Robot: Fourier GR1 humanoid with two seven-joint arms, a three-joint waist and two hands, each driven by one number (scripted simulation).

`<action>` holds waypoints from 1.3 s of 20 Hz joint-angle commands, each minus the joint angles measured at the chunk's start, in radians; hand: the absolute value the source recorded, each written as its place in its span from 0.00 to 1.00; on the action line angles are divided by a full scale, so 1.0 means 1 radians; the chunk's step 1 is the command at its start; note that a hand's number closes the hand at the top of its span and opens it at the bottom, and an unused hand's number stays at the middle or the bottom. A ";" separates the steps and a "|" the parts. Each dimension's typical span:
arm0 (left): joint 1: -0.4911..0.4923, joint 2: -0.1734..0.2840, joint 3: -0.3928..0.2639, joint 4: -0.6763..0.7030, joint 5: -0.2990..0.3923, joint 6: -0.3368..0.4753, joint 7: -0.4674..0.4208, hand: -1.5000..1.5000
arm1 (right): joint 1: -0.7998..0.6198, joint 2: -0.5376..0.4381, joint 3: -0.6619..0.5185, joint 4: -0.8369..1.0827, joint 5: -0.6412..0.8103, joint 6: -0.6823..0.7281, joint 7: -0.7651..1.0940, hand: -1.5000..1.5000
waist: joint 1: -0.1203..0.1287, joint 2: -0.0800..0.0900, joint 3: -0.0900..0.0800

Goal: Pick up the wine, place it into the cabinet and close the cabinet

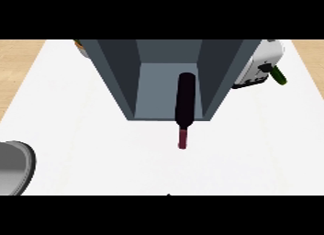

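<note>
Now wine bottle (pixel 184 103) lies half inside open cabinet (pixel 165 59), neck outward

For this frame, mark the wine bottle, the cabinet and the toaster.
wine bottle (pixel 184 98): head view, on its dark body, lying in the cabinet opening.
cabinet (pixel 117 78): head view, on its left side wall.
toaster (pixel 259 64): head view, on its white side, right of the cabinet.

One wine bottle (pixel 184 103), one cabinet (pixel 124 78), one toaster (pixel 259 64), one green bottle (pixel 279 75).
</note>
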 commanded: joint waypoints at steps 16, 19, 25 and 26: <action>-0.084 -0.060 -0.006 0.004 0.009 -0.028 0.083 0.00 | -0.677 0.042 -0.044 0.327 -0.162 -0.378 0.049 1.00 | 0.044 0.016 0.000; -0.114 -0.055 0.022 0.004 0.020 -0.010 0.120 0.00 | -0.834 0.046 -0.080 0.443 -0.236 -0.449 0.022 1.00 | 0.037 0.014 0.001; -0.139 -0.103 0.006 0.067 -0.002 -0.023 0.123 0.00 | -1.099 0.049 -0.241 0.701 -0.352 -0.442 -0.027 1.00 | 0.027 0.014 0.002; -0.112 -0.076 0.041 0.045 0.010 -0.050 0.124 0.00 | -1.125 0.049 -0.253 0.775 -0.334 -0.419 -0.071 1.00 | 0.039 0.015 0.002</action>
